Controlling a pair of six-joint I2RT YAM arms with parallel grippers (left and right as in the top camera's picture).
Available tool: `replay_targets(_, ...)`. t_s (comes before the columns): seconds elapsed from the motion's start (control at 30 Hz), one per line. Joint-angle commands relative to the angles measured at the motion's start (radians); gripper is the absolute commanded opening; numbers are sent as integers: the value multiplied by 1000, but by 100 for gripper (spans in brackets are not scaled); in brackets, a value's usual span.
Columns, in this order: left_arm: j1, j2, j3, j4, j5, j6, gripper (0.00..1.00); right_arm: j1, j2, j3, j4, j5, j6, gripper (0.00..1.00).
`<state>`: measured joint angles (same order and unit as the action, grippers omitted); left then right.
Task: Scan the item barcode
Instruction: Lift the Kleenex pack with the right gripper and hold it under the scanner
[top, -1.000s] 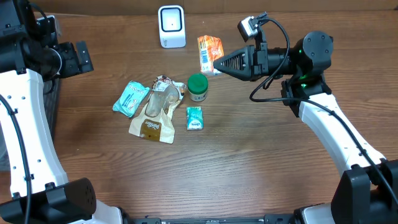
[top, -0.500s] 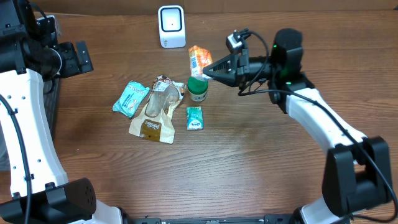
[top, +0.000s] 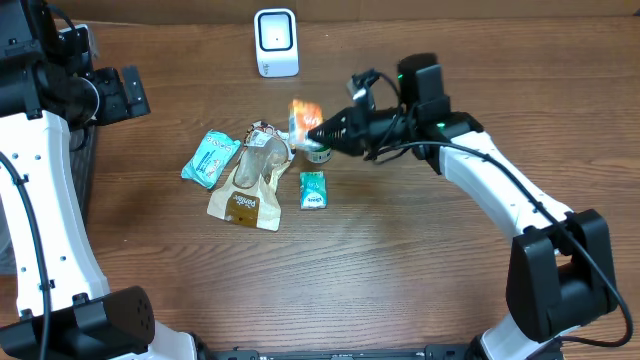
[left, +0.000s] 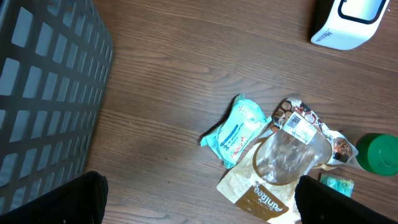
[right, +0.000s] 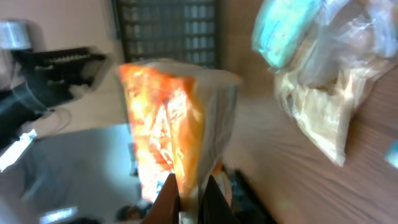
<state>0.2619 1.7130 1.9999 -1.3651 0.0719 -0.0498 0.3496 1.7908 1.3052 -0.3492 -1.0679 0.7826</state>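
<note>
Right end effector (top: 318, 127) is clamped on one edge seam of the orange snack packet (top: 305, 116). In the wrist view both fingertips (right: 166, 194) pinch the bottom hem, and the rest of the bag (right: 177, 121) stands free beyond them, off the tabletop (top: 400, 260).

Handling, my read:
- Light, thin crinkly film with little stiffness, so expect flop and curl around the pinch line.
- Film is probably slick. A seam pinch is the right hold, since the body would just collapse.
- Contents are likely crushable, so no squeezing mid-bag.
- Barcode face not readable here; packet is blurred overhead and shows only the orange print in the wrist view.

Pose: right arm reaches well across, forearm near level, end effector pointing sideways with the packet ahead of the tips. The green-lidded jar (top: 318, 142) sits directly under the tips. The pouch pile (top: 250, 185) and teal packet (top: 210, 158) are further out past them, lower down. The scanner (top: 276, 42) is ahead of the tips and off toward the far edge, near but not yet faced. Judging by that, a wrist roll is needed to present a flat panel.

Left end effector (left: 205, 202) is parked and fully spread, holding nothing, with the basket (left: 50, 93) just beside it.
</note>
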Motion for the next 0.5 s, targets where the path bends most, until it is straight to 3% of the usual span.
replay_targets(0.0, -7, 0, 11, 1, 6, -9, 100, 11, -5, 146, -146, 231, -219, 4)
replay_targets(0.1, -7, 0, 11, 1, 6, -9, 100, 24, 13, 416, -460, 489, -348, 4)
replay_targets(0.2, -7, 0, 11, 1, 6, -9, 100, 49, 63, 626, -605, 674, -400, 4)
replay_targets(0.3, -7, 0, 11, 1, 6, -9, 100, 81, 145, 809, -659, 817, -470, 4)
replay_targets(0.47, -7, 0, 11, 1, 6, -9, 100, 148, 296, 961, -578, 1049, -592, 4)
